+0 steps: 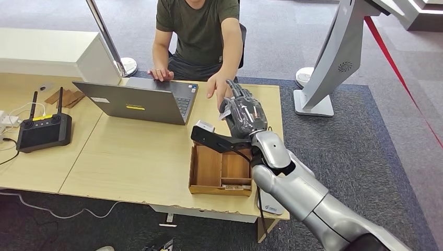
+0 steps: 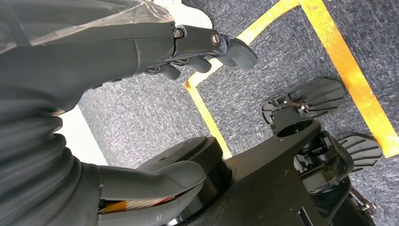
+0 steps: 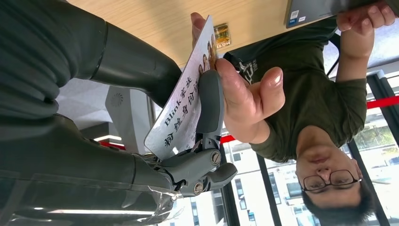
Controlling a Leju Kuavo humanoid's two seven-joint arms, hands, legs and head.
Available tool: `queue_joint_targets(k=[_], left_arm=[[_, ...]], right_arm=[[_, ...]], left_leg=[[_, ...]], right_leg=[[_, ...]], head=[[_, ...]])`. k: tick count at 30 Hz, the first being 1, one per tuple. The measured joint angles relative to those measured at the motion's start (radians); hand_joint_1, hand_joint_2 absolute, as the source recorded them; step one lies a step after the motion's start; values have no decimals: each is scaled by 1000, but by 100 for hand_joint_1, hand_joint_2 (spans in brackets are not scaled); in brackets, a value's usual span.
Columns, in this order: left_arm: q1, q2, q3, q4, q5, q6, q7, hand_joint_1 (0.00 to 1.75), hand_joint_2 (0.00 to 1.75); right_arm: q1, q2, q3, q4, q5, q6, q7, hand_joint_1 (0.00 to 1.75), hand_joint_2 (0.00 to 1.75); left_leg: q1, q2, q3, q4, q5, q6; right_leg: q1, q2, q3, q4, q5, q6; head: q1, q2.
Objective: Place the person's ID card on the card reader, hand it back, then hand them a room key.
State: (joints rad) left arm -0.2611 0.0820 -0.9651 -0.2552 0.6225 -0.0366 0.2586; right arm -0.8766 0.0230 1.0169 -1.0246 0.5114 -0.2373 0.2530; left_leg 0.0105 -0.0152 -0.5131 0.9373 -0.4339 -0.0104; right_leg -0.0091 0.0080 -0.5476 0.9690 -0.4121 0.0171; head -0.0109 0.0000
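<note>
Held out over the far right part of the pale wooden surface [image 1: 130, 157], the right robot hand [image 1: 243, 115] grips a white printed ID card [image 3: 181, 110] between its thick grey thumb and darker fingers [image 3: 209, 101]. In the right wrist view the card stands on edge in that grip, its black lettering and a small strip of pictures facing the camera. A person's hand [image 3: 249, 99], reaching from the far side of the surface, touches the card's far edge, its fingers lying against the robot's finger. The person, in a dark green T-shirt [image 1: 198, 26], sits behind an open grey laptop [image 1: 138, 99] with the other hand [image 1: 162, 74] at its keyboard.

Below the raised right robot hand, near the front edge of the surface, sits a shallow brown wooden tray with compartments [image 1: 209, 170]. A black bracket-like device [image 1: 214, 140] overhangs the tray's far rim, with a small white object just behind it. A black handheld controller with two antennas [image 1: 44, 129] lies well apart at the left.

The left robot hand [image 2: 141, 56] hangs over grey carpet with yellow floor lines [image 2: 343, 56], holding nothing, thumb apart from loosely curved fingers.
</note>
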Motion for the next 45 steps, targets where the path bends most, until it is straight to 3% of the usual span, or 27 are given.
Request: queue_joint_targets(k=[1,5,6,23,29,35,45], left_arm=[[0,0,0,0,0,0,0,0,175],[0,0,0,0,0,0,0,0,175],[0,0,0,0,0,0,0,0,175],[1,0,0,0,-5,0,0,0,175],[2,0,0,0,-5,4,1,0,175],[13,1,0,0,10,21,-13,0,175],[39,10,4,1,34,38,-43,0,175]], right_arm=[[-1,1,0,2,0,0,1,161,175],[-2,4,2,10,0,3,4,12,175],[-2,4,3,11,0,5,4,2,175],[-1,-10,18,0,4,20,30,0,175],[11,-29,14,-39,17,-14,38,0,175],[74,-83,-12,-182,84,-70,78,0,175],[244,-180,-65,-467,106,6,85,0,175]], left_leg=[[0,0,0,0,0,0],[0,0,0,0,0,0],[0,0,0,0,0,0],[0,0,0,0,0,0],[0,0,0,0,0,0],[0,0,0,0,0,0],[0,1,0,0,0,0]], right_leg=[[0,0,0,0,0,0],[0,0,0,0,0,0],[0,0,0,0,0,0],[0,0,-1,0,0,0],[0,0,-1,0,0,0],[0,0,-1,0,0,0],[0,1,-1,-1,0,0]], head=[[0,0],[0,0],[0,0],[0,0],[0,0],[0,0],[0,0]])
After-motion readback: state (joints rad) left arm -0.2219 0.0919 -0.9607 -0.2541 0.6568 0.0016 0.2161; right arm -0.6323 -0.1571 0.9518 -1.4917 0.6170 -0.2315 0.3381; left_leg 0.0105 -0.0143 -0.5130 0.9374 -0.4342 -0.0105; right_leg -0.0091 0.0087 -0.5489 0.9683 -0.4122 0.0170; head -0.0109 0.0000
